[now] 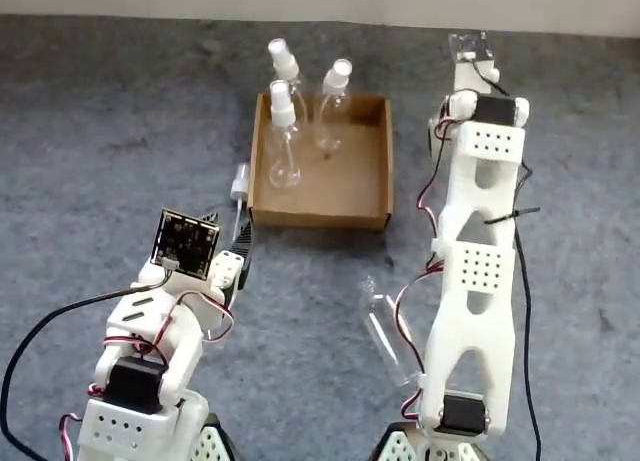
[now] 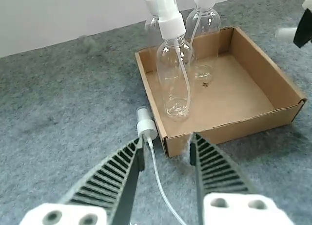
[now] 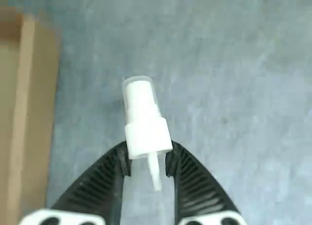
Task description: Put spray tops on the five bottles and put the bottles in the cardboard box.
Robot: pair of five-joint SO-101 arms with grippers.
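Observation:
The cardboard box [image 1: 372,166] lies mid-table. Two clear bottles with spray tops stand in it, one near its left wall [image 1: 283,141] [image 2: 174,71], one farther back [image 1: 331,106] [image 2: 204,15]. A third capped bottle [image 1: 284,63] stands at the box's far edge. A loose spray top [image 2: 146,125] [image 1: 240,181] lies on the carpet by the box's near-left corner, its tube running between the fingers of my open left gripper [image 2: 165,154] [image 1: 243,243]. My right gripper [image 3: 146,161] is shut on another spray top [image 3: 145,127], right of the box [image 3: 19,112]. An uncapped bottle [image 1: 383,329] lies beside the right arm's base.
Grey carpet covers the table, with free room left of the box and along the front between the arms. The right arm [image 1: 478,261] stretches along the box's right side. Its gripper [image 2: 304,30] shows past the box's far corner in the left wrist view.

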